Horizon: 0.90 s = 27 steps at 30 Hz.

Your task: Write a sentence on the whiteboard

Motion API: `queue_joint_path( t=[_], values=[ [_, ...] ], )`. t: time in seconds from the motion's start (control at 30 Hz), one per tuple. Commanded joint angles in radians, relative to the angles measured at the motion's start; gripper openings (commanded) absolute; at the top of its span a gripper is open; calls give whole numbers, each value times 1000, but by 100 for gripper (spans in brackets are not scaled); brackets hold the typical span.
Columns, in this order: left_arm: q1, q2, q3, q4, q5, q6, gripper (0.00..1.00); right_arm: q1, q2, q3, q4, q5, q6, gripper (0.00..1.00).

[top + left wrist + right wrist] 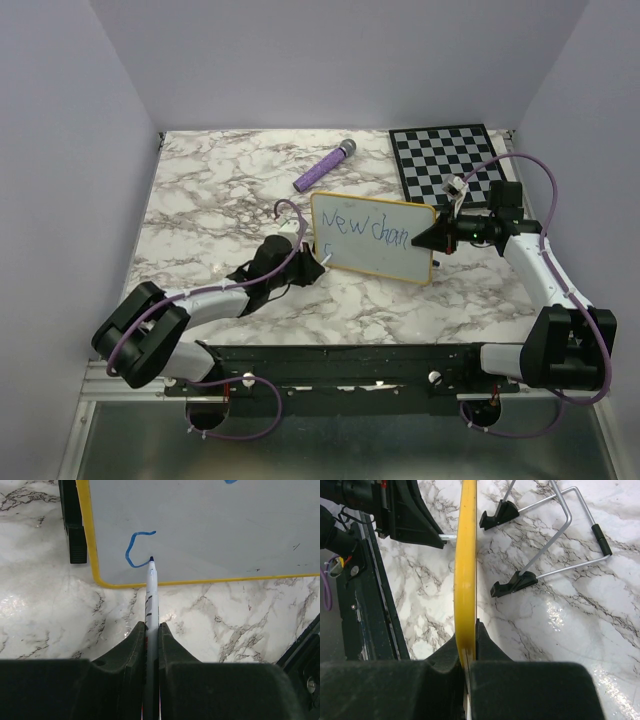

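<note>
- Left pincer [151, 627]: clamped on a marker [151, 592], whose tip is at the whiteboard's 7 o'clock corner, just beside a blue "c" stroke.
- Purple cylinder [325, 166]: lies on the table [200, 210], at the whiteboard's 11 o'clock, apart from it.
- Whiteboard [385, 262]: propped up mid-table. The sentence [368, 229] reads "New chan" along the top.
- Right pincer [467, 640]: clamped on the whiteboard's 3 o'clock edge.
- Checkerboard [450, 160]: flat, at the whiteboard's 1 o'clock.

In the left wrist view the whiteboard [200, 530] runs off the top and right edges, so only one curl of the sentence [139, 550] shows whole. The rear of the marker [151, 595] is hidden inside the left hand [151, 626].
</note>
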State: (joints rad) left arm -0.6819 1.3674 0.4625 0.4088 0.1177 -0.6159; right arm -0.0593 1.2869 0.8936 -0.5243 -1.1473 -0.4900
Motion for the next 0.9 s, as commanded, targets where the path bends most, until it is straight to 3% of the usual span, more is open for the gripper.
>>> queue_joint_path(
  t=[0.0, 0.37, 0.87],
  values=[
    [4, -86, -8, -16, 16, -4, 0, 3, -4, 18, -25, -17, -13, 1],
    [5, -269, -58, -76, -7, 4, 0, 3, -5, 15, -23, -19, -13, 1],
    [4, -229, -67, 42, -4, -16, 0, 3, -6, 15, -23, -20, -13, 1]
  ],
)
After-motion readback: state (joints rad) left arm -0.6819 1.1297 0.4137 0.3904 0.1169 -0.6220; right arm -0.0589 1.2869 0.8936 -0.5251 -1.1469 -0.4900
